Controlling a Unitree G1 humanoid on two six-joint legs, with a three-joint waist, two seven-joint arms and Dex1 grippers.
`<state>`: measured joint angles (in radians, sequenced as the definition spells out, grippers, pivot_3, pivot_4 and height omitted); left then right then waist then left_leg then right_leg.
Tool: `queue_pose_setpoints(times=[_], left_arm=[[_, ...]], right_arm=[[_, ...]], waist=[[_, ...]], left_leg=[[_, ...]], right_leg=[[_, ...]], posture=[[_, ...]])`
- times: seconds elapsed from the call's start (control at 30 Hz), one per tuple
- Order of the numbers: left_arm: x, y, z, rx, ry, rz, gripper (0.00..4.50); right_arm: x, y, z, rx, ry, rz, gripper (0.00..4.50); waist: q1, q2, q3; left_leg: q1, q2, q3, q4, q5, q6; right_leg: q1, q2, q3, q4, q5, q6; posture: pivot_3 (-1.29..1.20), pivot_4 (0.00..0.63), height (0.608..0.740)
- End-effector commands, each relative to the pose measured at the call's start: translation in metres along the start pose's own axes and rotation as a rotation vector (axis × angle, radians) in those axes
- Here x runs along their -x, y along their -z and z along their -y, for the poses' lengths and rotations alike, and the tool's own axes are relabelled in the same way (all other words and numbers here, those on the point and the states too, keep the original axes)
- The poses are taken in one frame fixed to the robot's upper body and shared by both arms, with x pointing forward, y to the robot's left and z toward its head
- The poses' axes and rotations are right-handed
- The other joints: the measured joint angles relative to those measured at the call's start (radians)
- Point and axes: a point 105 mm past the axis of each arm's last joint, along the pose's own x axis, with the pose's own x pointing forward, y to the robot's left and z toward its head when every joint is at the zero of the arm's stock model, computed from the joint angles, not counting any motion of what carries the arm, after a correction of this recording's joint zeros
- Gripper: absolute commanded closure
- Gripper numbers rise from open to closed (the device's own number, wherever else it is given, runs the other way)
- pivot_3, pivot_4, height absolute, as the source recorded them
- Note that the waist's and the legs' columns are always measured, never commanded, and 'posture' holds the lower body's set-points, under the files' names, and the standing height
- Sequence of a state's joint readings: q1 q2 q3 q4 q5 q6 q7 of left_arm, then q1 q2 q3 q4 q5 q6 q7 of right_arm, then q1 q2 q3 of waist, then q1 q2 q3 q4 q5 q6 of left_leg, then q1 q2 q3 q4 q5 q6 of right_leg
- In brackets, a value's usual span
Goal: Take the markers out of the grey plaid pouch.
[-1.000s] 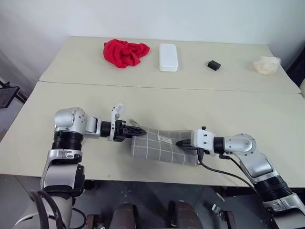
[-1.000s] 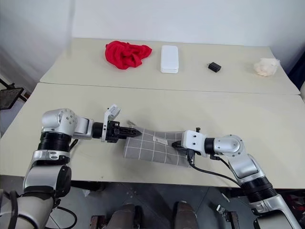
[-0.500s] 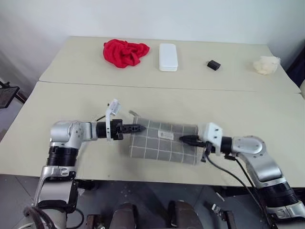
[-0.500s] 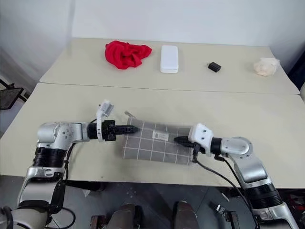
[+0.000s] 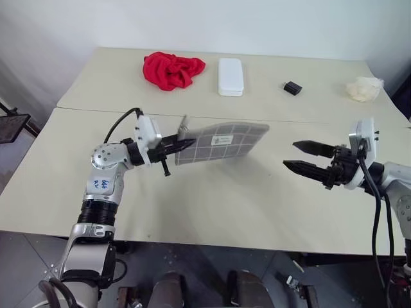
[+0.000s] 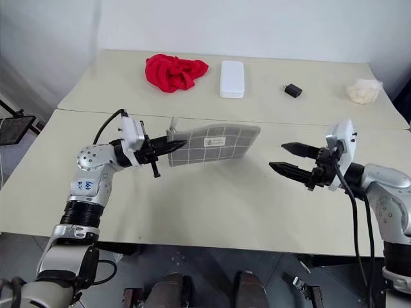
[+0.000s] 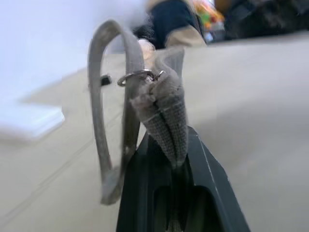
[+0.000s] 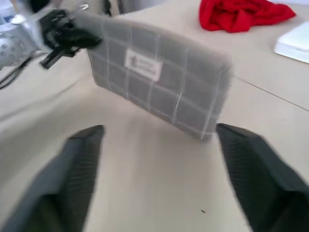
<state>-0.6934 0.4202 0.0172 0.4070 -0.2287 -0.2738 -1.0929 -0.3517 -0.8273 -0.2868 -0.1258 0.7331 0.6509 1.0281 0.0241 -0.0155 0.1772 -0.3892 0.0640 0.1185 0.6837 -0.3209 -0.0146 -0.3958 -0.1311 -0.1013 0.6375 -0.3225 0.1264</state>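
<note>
The left gripper (image 5: 174,145) is clamped tight on one short end of the grey plaid pouch (image 5: 221,142) and holds it clear of the table (image 5: 212,205), stretched out roughly level toward the robot's right with its broad face turned to the head camera. From the left wrist view the pinched end of the fabric sits squeezed between the two black fingers (image 7: 205,164), with a small metal ring (image 7: 136,76) and a grey fabric loop (image 7: 104,111) hanging from that corner. A small white label (image 5: 223,140) sits on the pouch's face; it carries printed writing, but the letters are too small and blurred to read in any view. Thin white grid lines cross the grey cloth. The markers cannot be seen; whether they are inside the pouch cannot be told. The right gripper (image 5: 307,158) hangs above the near table, well apart from the pouch's free end, its two black fingers spread wide and holding nothing; it points toward the pouch, and in the right wrist view the pouch (image 8: 159,79) appears between and beyond those fingers (image 8: 77,159). On the far table lie a crumpled red cloth (image 5: 172,68), just beside it a white hard rectangular case (image 5: 230,76), then a small black block (image 5: 293,88), and near the far right edge a crumpled pale wad (image 5: 364,88). No writing can be made out on any of these.
</note>
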Motion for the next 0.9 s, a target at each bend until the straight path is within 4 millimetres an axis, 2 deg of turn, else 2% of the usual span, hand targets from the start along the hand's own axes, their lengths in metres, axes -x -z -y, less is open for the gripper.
queue_pose_setpoints(times=[0.03, 0.13, 0.2, 0.27, 0.33, 0.43, 0.57, 0.7, 0.8, 0.9], left_arm=[[-0.002, 0.003, -0.003, -0.186, -0.038, -0.028, 4.50], [-0.006, 0.006, -0.003, -0.338, -0.044, -0.052, 4.50], [-0.009, 0.004, -0.006, -0.377, -0.069, -0.043, 4.50], [-0.014, 0.005, -0.007, -0.413, -0.074, -0.056, 4.50], [-0.020, 0.007, -0.003, -0.478, -0.053, -0.076, 4.50], [-0.025, 0.010, 0.000, -0.565, -0.028, -0.112, 4.50], [-0.026, 0.005, 0.001, -0.682, -0.021, -0.109, 4.50], [-0.029, 0.001, 0.001, -0.736, -0.029, -0.089, 4.50], [-0.033, 0.000, 0.003, -0.753, -0.027, -0.078, 4.50], [-0.035, 0.002, 0.007, -0.757, -0.011, -0.074, 4.50]], right_arm=[[-0.016, -0.016, -0.003, 0.011, -0.010, 0.009, 0.01], [-0.035, -0.028, -0.008, -0.040, -0.042, -0.014, 0.01], [-0.043, -0.034, -0.015, -0.071, -0.084, -0.020, 0.01], [-0.059, -0.042, -0.019, -0.111, -0.084, -0.022, 0.01], [-0.085, -0.049, -0.030, -0.143, -0.119, -0.049, 0.01], [-0.108, -0.060, -0.043, -0.193, -0.171, -0.053, 0.01], [-0.112, -0.065, -0.046, -0.246, -0.173, -0.072, 0.01], [-0.121, -0.056, -0.044, -0.232, -0.146, -0.128, 0.01], [-0.127, -0.045, -0.046, -0.231, -0.139, -0.162, 0.01], [-0.132, -0.043, -0.055, -0.253, -0.170, -0.159, 0.01]], waist=[[-0.001, 0.000, 0.000], [-0.002, 0.000, 0.000], [0.000, 0.000, 0.000], [0.000, 0.000, 0.000], [-0.001, 0.000, 0.000], [-0.003, 0.000, 0.000], [0.002, 0.000, 0.000], [-0.001, 0.000, 0.000], [-0.003, 0.000, 0.000], [-0.006, 0.000, 0.000]], left_leg=[[0.000, 0.000, 0.000, 0.000, 0.000, 0.000], [0.000, 0.000, 0.000, 0.001, 0.000, 0.000], [0.000, 0.000, 0.000, 0.001, 0.000, 0.000], [-0.002, 0.000, -0.001, 0.001, 0.000, 0.001], [-0.002, 0.000, 0.000, 0.001, -0.001, 0.002], [-0.003, 0.000, 0.000, 0.000, -0.001, 0.002], [-0.006, 0.000, -0.001, 0.001, -0.001, 0.002], [-0.016, 0.000, 0.000, 0.003, -0.001, 0.003], [-0.017, 0.000, 0.001, 0.003, -0.001, 0.002], [-0.017, 0.000, 0.001, 0.003, -0.001, 0.002]], right_leg=[[0.000, 0.000, 0.000, 0.000, 0.000, 0.000], [0.000, -0.001, 0.000, 0.000, 0.000, 0.000], [-0.001, -0.001, 0.000, 0.001, 0.000, 0.000], [-0.001, -0.001, -0.002, 0.000, 0.000, 0.000], [-0.002, -0.001, -0.001, 0.000, 0.001, 0.000], [-0.003, -0.001, -0.002, 0.001, 0.001, 0.000], [-0.005, -0.001, -0.003, 0.000, 0.001, 0.000], [-0.014, -0.002, -0.003, 0.001, 0.001, 0.002], [-0.016, -0.001, -0.003, 0.003, 0.001, 0.002], [-0.016, -0.001, -0.003, 0.003, 0.001, 0.002]], posture=[[0.00, 0.150, 0.740], [0.00, 0.150, 0.740], [0.00, 0.150, 0.740], [0.00, 0.150, 0.740], [0.00, 0.150, 0.740], [0.00, 0.150, 0.740], [0.00, 0.150, 0.740], [0.00, 0.150, 0.740], [0.00, 0.150, 0.740], [0.00, 0.150, 0.740]])
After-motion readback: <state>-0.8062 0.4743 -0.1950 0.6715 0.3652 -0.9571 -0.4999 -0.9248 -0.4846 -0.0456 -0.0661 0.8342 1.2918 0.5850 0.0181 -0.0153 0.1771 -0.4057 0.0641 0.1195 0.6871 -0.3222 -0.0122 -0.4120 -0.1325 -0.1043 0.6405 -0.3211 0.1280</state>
